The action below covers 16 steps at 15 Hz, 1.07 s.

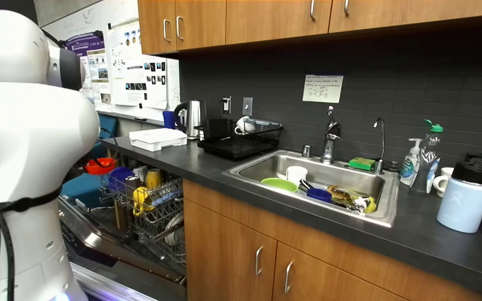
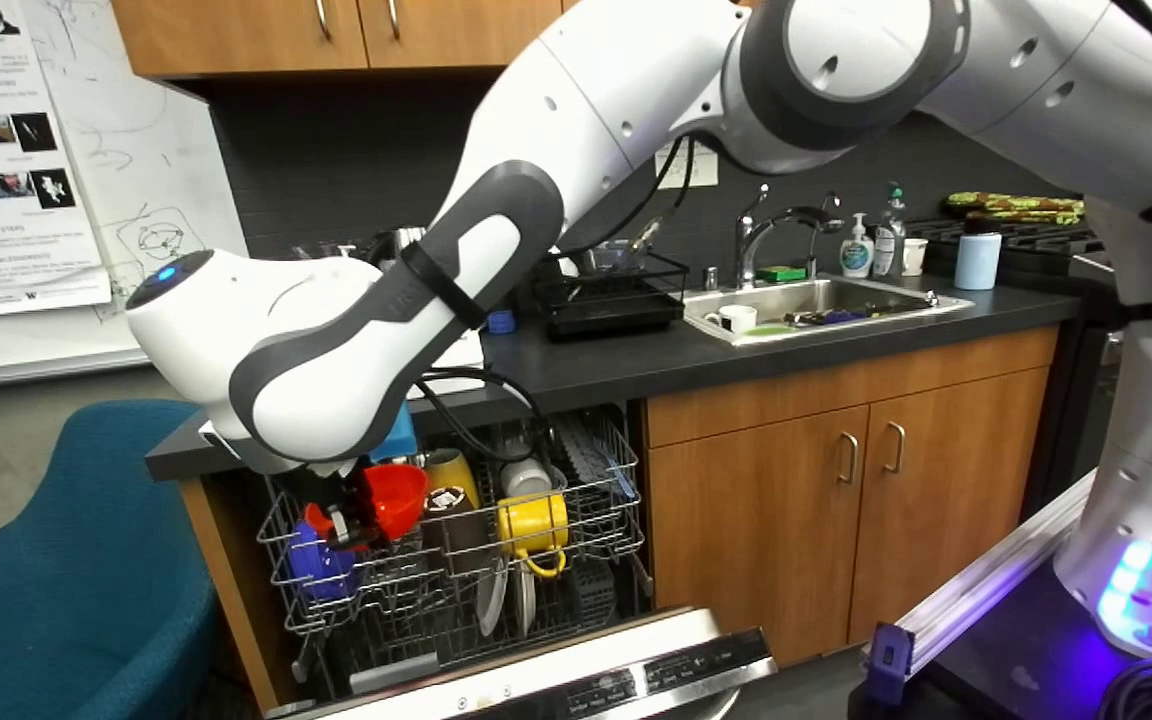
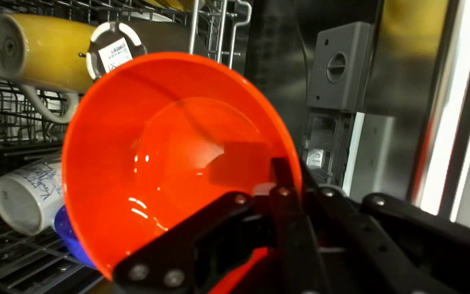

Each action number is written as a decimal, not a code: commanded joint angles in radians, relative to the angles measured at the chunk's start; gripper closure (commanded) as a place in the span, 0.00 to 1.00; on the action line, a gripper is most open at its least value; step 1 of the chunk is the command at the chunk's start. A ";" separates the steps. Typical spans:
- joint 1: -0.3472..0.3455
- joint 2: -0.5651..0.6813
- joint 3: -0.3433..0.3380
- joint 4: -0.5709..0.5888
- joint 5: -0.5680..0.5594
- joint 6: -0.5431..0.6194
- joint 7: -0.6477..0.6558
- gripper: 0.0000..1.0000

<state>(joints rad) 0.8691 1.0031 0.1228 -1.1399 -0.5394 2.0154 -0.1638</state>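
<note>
Bowl [image 3: 182, 155] | round | mouth facing wrist camera | rim gripped by pincer [image 3: 294, 176]

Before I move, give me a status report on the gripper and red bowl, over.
Gripper shut on the red bowl at its rim. Bowl at the upper rack, contact unclear. Blue dish, dark cup crowd close.

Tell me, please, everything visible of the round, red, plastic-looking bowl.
The red bowl is glossy, with a smooth rim and circular base; no contents show. A black, jointed, metallic claw pinches its rim. It appears tilted, open toward the wrist view, by the silver wire upper dishwasher rack; whether they touch is unclear.
</note>
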 commanded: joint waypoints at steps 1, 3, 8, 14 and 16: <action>0.029 0.039 -0.036 0.069 0.010 -0.048 0.010 0.99; 0.034 0.050 -0.044 0.086 0.011 -0.059 0.009 0.99; 0.025 0.055 -0.039 0.092 -0.006 -0.076 0.017 0.99; 0.020 0.063 -0.047 0.123 -0.004 -0.093 0.023 0.99; 0.024 0.070 -0.056 0.151 0.020 -0.118 -0.007 0.99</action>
<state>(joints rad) 0.8835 1.0479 0.0835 -1.0554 -0.5414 1.9479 -0.1464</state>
